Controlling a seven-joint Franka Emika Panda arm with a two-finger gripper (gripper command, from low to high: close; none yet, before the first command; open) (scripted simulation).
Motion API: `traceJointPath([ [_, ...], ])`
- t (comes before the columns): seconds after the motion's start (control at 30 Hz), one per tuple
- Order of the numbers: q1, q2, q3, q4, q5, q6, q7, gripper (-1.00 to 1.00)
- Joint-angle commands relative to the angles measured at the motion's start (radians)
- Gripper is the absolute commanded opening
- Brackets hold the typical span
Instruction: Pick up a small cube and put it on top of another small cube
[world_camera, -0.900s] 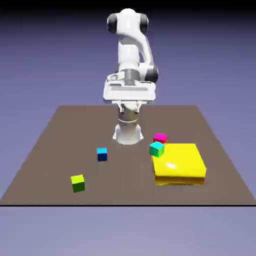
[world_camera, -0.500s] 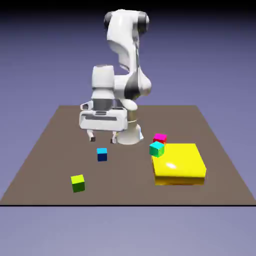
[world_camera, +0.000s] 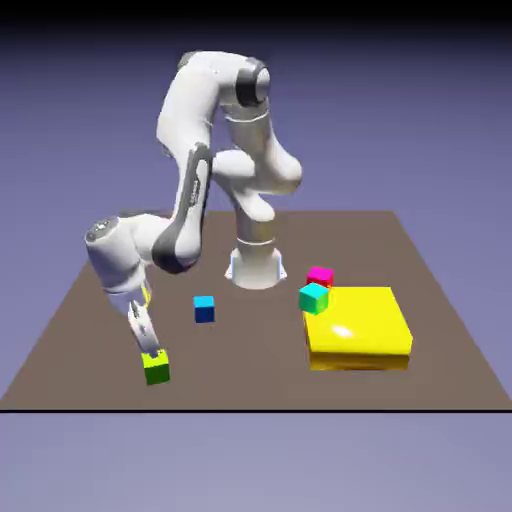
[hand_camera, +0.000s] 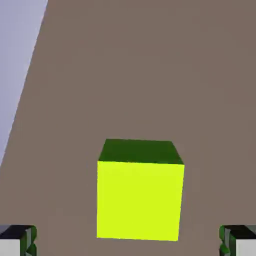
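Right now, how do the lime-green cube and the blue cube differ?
The lime-green cube sits near the table's front edge with the open gripper just above it; the blue cube lies farther back, with nothing over it. The lime-green cube shows in the hand view; the blue cube is absent there. Both look similar in size and rest on the table.

Three small cubes sit on the one brown table (world_camera: 420, 250) — one lime-green cube (world_camera: 155, 367), one blue cube (world_camera: 204, 309), one magenta cube (world_camera: 320, 275) — plus one flat yellow block (world_camera: 358, 328) with one teal cube on it.
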Motion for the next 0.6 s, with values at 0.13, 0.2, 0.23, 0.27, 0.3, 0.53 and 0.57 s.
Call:
traceJointPath([
  [0.13, -0.015, 0.111, 0.040, 0.000, 0.053, 0.108, -0.039, -1.00],
  [0.2, -0.010, 0.074, 0.027, 0.000, 0.036, 0.073, -0.026, -1.00],
  [0.23, -0.005, 0.038, 0.014, 0.000, 0.018, 0.037, -0.013, -1.00],
  [0.27, 0.000, 0.002, 0.001, 0.000, 0.001, 0.002, -0.001, -1.00],
  [0.3, 0.005, -0.034, -0.012, 0.000, -0.016, -0.033, 0.012, -1.00],
  [0.53, 0.215, -0.288, 0.102, -0.153, -0.088, -0.136, -0.198, -1.00],
  [0.57, 0.245, -0.324, 0.119, -0.175, -0.098, -0.151, -0.229, -1.00],
])
